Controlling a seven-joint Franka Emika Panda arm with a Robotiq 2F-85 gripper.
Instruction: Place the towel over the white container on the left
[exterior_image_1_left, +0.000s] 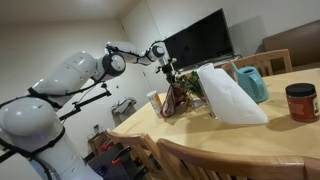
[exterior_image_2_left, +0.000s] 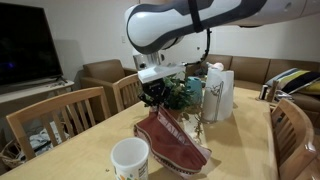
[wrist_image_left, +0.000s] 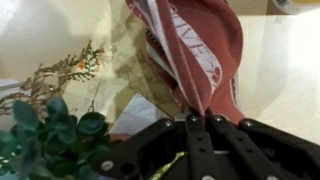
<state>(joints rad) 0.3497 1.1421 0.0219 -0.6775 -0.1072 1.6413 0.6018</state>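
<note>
— Smooth, pale wooden counter (exterior_image_2_left: 85, 148) with a curved edge?
— Yes. Carrying a soft red towel (exterior_image_2_left: 172, 140), white-striped, draped in loose folds.
— And the end effector (exterior_image_2_left: 155, 101)?
— Pressed together, pinching the towel's upper end. Lower end lying on the counter, near the round white container (exterior_image_2_left: 130, 158).

Television (exterior_image_1_left: 197, 40), teal jug (exterior_image_1_left: 250, 83), brown jar (exterior_image_1_left: 300, 103)
</note>
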